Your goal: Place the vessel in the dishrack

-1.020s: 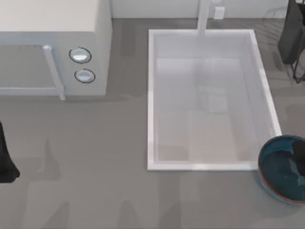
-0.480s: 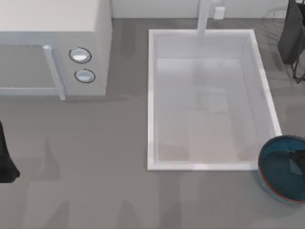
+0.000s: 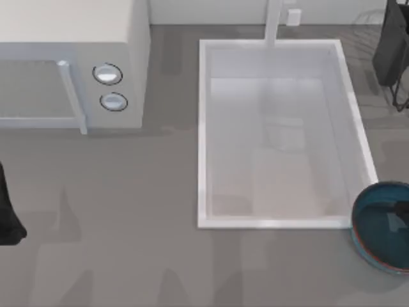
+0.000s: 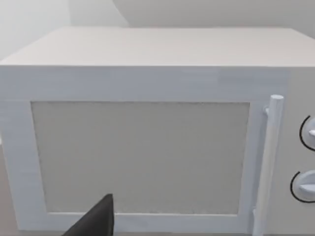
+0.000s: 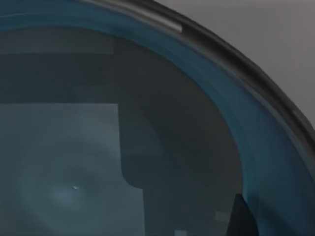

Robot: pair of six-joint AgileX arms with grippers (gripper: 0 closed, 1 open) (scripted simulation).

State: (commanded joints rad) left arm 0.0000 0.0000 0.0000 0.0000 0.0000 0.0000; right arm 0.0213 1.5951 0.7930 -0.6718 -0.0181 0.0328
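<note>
Bowl (image 3: 381, 227) sits near the surface's front right corner, just past the sink's (image 3: 202, 128) front right corner, cut off by the right edge of the top view. It looks upright, opening up. Teal inside, reddish rim.

Risks, judged from here: the rack (image 3: 374, 35) is at the back right corner, well apart from the bowl, so a long carry is needed. A grip on one thin wall could let a deep glazed bowl swing or slip out. The bowl is near the sink wall, so a low lift could knock it against the rim or tip it into the basin. A dark upright thing (image 3: 391, 48) stands by the rack wires, maybe in the way on approach; what it is I cannot tell.

Right hand (image 3: 402, 214): dark shape over the bowl's inside at the right edge. The right wrist view looks straight into the bowl (image 5: 98, 162), rim arc across, a dark fingertip (image 5: 241, 216) low inside. How far open, or whether it touches the wall, I cannot tell.

Left hand (image 3: 7, 211): parked at the surface's left edge, facing the microwave (image 4: 147, 128); one dark fingertip (image 4: 96, 221) shows in the left wrist view, opening cannot be told.
</note>
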